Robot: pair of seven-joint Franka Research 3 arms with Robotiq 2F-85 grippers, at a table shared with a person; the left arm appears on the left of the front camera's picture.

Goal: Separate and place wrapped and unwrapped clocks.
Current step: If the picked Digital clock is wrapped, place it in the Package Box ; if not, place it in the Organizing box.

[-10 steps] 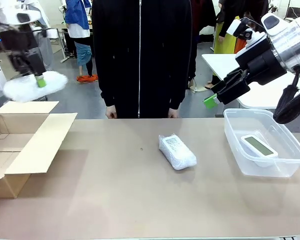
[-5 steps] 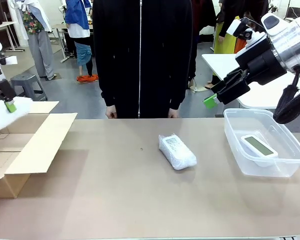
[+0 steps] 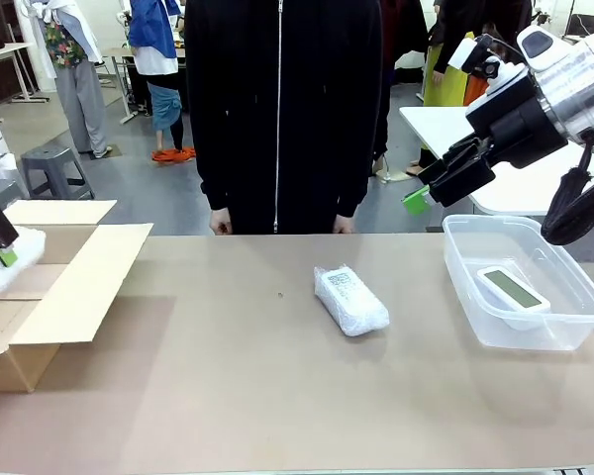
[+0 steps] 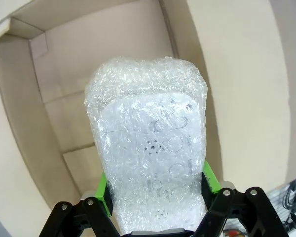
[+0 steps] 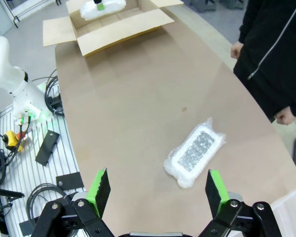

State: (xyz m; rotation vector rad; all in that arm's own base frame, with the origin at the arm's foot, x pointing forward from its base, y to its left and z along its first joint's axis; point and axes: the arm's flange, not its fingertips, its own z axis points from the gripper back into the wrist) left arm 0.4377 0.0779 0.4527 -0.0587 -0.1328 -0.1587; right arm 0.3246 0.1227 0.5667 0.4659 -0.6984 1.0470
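Near half of table open. One wrapped clock mid-table, room either side. Cardboard box flaps crowd left edge; tub walls stand right. Box floor looks free, partly hidden.

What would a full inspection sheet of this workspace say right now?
Surface: smooth brown table.
Job's things: one wrapped clock lies mid-table; second wrapped clock is held over the open cardboard box; bare digital clock lies in the clear plastic tub.
Clutter: one small dark speck on the table.
Grippers: left gripper holding the second wrapped clock; right gripper open, empty, raised near the tub.
Cables: black coils on the rack beside the table.
Surroundings: person in black jacket at the far edge; grey stool behind.
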